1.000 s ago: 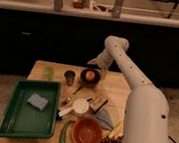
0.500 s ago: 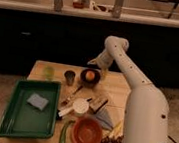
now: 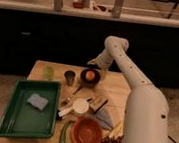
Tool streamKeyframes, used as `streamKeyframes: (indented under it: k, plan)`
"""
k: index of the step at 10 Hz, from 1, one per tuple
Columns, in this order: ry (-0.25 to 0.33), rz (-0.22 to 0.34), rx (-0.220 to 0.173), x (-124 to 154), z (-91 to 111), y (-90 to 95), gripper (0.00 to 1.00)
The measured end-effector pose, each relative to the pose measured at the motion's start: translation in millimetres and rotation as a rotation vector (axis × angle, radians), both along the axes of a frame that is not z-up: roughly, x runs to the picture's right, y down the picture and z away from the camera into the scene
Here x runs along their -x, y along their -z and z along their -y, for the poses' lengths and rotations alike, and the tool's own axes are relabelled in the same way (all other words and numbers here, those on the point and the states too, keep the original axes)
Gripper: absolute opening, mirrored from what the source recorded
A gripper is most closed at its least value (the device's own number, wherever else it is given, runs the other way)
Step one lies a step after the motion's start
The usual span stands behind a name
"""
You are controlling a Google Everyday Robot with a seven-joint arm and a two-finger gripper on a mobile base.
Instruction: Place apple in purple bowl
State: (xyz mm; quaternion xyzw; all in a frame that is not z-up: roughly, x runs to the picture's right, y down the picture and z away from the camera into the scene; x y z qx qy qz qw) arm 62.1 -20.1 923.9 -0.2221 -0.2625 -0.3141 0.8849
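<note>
Wooden table (image 3: pixel 121 86) holds the apple (image 3: pixel 89 75) in the purple bowl (image 3: pixel 96 79); tool (image 3: pixel 92 64) just behind, grip unclear

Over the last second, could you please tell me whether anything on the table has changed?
Nothing has visibly changed. The apple sits in the purple bowl as before, and the gripper stays just behind the bowl's far rim. The orange bowl and green tray have not moved either.
</note>
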Motion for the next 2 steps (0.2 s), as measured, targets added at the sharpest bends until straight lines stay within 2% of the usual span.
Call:
streamKeyframes:
  k: [2]
  plan:
    - [0.000,0.000,0.001,0.0,-0.5,-0.3,0.80]
